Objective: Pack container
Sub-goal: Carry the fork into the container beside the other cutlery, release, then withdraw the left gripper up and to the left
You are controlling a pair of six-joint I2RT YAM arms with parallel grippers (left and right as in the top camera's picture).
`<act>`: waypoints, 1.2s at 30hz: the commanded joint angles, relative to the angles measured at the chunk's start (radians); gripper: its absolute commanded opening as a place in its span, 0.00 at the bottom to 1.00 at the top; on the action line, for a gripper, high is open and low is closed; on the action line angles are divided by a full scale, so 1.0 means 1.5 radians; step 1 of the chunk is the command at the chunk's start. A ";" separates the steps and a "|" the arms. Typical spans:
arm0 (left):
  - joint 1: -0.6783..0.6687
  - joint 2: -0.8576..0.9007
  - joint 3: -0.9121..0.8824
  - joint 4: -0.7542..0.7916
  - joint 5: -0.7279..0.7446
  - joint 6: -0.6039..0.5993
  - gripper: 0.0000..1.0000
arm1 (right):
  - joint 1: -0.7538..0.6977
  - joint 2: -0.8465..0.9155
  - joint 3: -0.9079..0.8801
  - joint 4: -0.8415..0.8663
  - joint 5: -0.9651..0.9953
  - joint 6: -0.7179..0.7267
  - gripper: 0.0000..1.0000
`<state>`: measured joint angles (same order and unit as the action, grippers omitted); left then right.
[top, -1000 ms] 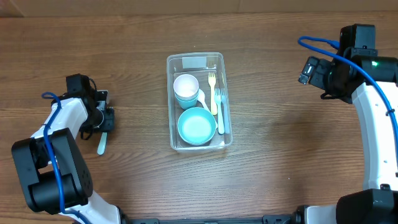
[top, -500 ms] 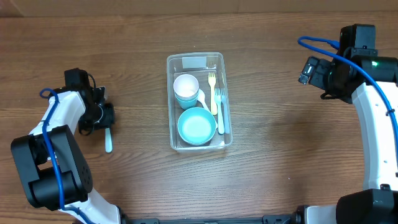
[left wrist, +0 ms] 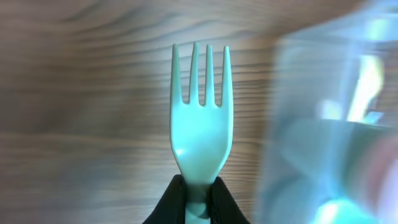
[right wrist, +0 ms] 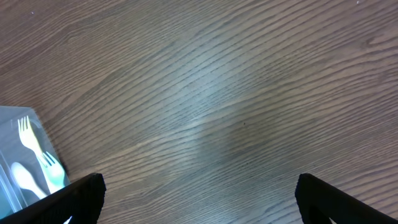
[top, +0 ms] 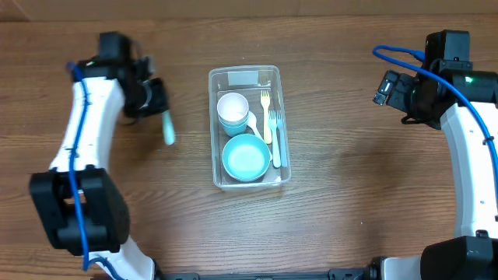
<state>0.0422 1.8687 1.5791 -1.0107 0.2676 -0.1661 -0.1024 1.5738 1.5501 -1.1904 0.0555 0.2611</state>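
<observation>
left end effector [left wrist: 196,198] clamped on teal fork [left wrist: 200,124], left of container [top: 249,72]; right end effector [right wrist: 199,196] spread wide, well right of container

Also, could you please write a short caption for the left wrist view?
Left gripper holds a teal fork by its handle, the clear container blurred beside it.

Clear container [top: 243,77] on wooden table [top: 350,155]

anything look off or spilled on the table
Nothing stands out. The container sits square with its bowl, cups and cutlery tidy inside; the only piece outside is the teal fork, gripped in the left pincer.
</observation>
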 commanded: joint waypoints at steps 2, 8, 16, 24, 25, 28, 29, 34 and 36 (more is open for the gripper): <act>-0.113 0.005 0.084 0.002 0.027 -0.108 0.09 | -0.001 -0.004 0.010 0.002 0.002 0.001 1.00; -0.242 0.005 0.126 0.054 0.027 -0.198 0.10 | -0.001 -0.004 0.010 0.002 0.002 0.001 1.00; -0.359 0.005 0.126 0.119 -0.042 -0.299 0.13 | -0.001 -0.004 0.010 0.002 0.002 0.001 1.00; -0.372 0.005 0.126 0.139 -0.052 -0.301 0.78 | -0.001 -0.004 0.010 0.002 0.002 0.001 1.00; -0.368 0.005 0.127 0.148 -0.046 -0.301 0.91 | -0.001 -0.004 0.010 0.002 0.002 0.001 1.00; -0.342 0.003 0.139 0.164 -0.013 -0.301 1.00 | -0.001 -0.004 0.010 0.002 0.002 0.001 1.00; -0.331 0.001 0.146 0.163 -0.003 -0.301 1.00 | -0.001 -0.004 0.010 0.002 0.002 0.001 1.00; -0.229 -0.026 0.184 0.146 0.027 -0.297 1.00 | -0.001 -0.004 0.010 0.002 0.002 0.001 1.00; -0.175 -0.043 0.188 0.137 0.026 -0.288 1.00 | -0.001 -0.004 0.010 0.002 0.002 0.001 1.00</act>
<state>-0.3359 1.8660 1.8191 -0.7887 0.2764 -0.6109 -0.1024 1.5738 1.5501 -1.1908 0.0559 0.2611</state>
